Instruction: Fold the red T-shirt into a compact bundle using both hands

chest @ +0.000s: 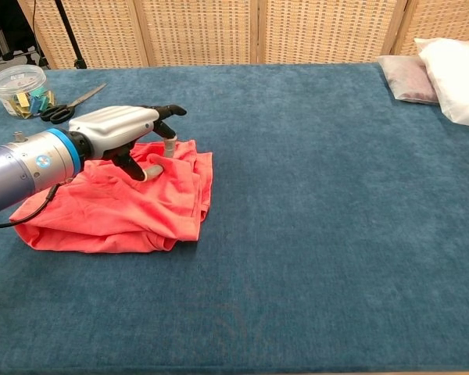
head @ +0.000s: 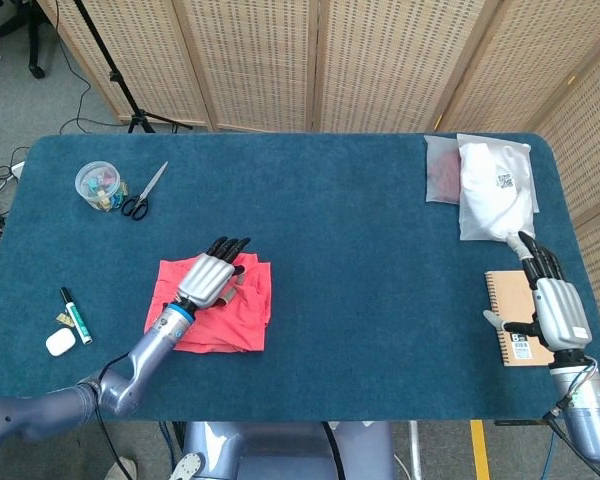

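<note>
Here the red T-shirt [head: 215,306] lies as a rumpled, roughly square bundle on the blue table [head: 360,230], toward its left front part. The left hand [head: 210,274] hovers palm-down over the far edge of the shirt, its fingers [chest: 169,110] stretched forward and slightly apart, gripping nothing; in the chest view the thumb and one lowered fingertip reach down to the cloth, and whether they actually press it cannot be told. The right hand [head: 550,298] sits far off at the right edge of the table, above a spiral notebook [head: 516,318], its fingers extended and spread, empty, thumb out to the side. Beyond it lie a white plastic package [head: 494,188] and, just beside that, a clear bag with something dark red [head: 442,170]. At the far left corner stand a clear tub of clips [head: 99,185] with scissors [head: 143,192] beside it; nearer the front left edge lie a marker [head: 76,315] and a small white case [head: 61,342].
</note>
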You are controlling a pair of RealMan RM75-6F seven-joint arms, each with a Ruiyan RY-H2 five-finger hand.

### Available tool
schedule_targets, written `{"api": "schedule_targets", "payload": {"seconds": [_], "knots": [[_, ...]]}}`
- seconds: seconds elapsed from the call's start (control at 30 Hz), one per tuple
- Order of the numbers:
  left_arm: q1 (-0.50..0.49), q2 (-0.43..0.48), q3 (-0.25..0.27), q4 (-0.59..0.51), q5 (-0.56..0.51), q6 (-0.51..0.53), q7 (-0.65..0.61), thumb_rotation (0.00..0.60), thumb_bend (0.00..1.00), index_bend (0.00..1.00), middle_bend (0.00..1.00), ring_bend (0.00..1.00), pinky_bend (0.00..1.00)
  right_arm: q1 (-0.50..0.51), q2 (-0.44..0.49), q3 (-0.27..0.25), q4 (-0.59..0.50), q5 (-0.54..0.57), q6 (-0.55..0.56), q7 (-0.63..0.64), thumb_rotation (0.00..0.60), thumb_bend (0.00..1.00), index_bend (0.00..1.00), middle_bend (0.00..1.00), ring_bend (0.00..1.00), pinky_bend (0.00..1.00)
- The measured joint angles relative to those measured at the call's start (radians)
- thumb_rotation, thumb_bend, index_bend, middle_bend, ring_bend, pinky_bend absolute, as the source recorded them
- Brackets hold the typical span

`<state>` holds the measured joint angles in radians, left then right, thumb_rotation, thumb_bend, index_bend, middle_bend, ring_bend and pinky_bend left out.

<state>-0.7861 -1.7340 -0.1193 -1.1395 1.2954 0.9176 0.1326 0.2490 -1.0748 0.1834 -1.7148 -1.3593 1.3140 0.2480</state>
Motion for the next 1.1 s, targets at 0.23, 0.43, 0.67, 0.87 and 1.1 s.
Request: {"api": "schedule_targets", "payload": {"seconds": [0.23,0.43,0.67,0.87,1.1], "knots": [[0.002,0.006,0.000,0.004,0.021,0.017,0.005,0.600,0.60,0.71,0.00,0.00,0.00,-0.001,0.002,0.000,-0.001,-0.001,0.002,0.002,0.600,0.00,0.00,0.00,0.00,0.00],[-0.012,0.015,0.010,0.043,0.110,0.072,0.030,0.600,0.60,0.71,0.00,0.00,0.00,-0.001,0.002,0.001,-0.002,0.000,0.001,0.002,0.600,0.00,0.00,0.00,0.00,0.00],[-0.056,0.023,0.030,0.110,0.186,0.078,0.063,0.600,0.57,0.71,0.00,0.00,0.00,-0.001,0.002,0.001,-0.002,0.001,0.000,-0.001,0.600,0.00,0.00,0.00,0.00,0.00],[-0.079,0.000,0.035,0.146,0.196,0.051,0.064,0.600,0.55,0.71,0.00,0.00,0.00,0.000,0.002,0.001,-0.001,0.004,-0.004,-0.001,0.600,0.00,0.00,0.00,0.00,0.00],[-0.093,-0.046,0.035,0.198,0.194,0.032,0.086,0.600,0.52,0.56,0.00,0.00,0.00,0.001,0.004,0.004,0.002,0.009,-0.008,0.005,0.600,0.00,0.00,0.00,0.00,0.00]]}}
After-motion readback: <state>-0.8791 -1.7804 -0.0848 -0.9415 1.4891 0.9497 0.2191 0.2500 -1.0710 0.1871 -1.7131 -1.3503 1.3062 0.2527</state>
